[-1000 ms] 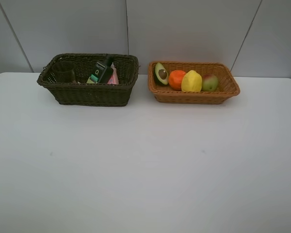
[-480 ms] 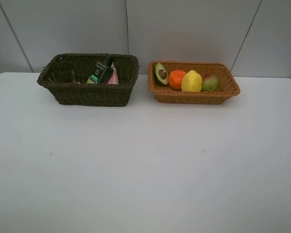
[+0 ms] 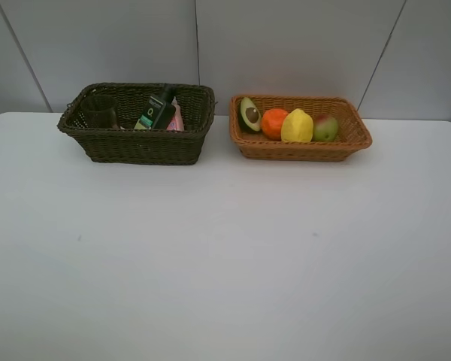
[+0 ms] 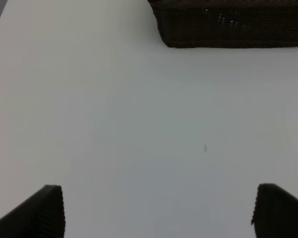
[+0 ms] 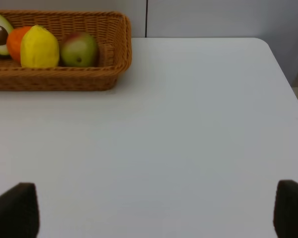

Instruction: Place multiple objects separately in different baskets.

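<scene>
- Two baskets sit side by side at the back of the white tabletop [image 3: 225,256], close to the wall, with a small gap between them. I'll use the tan basket [image 3: 301,147] as the reference for everything.
- Inside the tan basket there's a row of four fruits: avocado [image 3: 249,114] at the end nearest the dark basket, cut face and pit showing, then orange [image 3: 273,123], then lemon [image 3: 297,126], then mango [image 3: 325,128] at the far end from the dark one. They look packed pretty much touching each other.
- The dark basket [image 3: 135,143] is just beside the tan basket, on the avocado end. It's the deeper of the two.
- In the dark basket: a cup [image 3: 99,111] at the end farthest from the tan basket, hard to make out against the weave. A pump bottle [image 3: 159,111] leans tilted toward the end nearer the tan basket, with a pink bottle [image 3: 176,119] right next to it on the tan-basket side. Can't pick out a marker in there.
- Left hand [image 4: 156,210]: wide open, nothing in it, hanging over bare tabletop well short of the dark basket, away from the tan one.
- Right hand [image 5: 156,210]: also wide open and empty, over bare tabletop well in front of the tan basket, out past its mango end.
- Neither hand shows up in the high view at all.
</scene>
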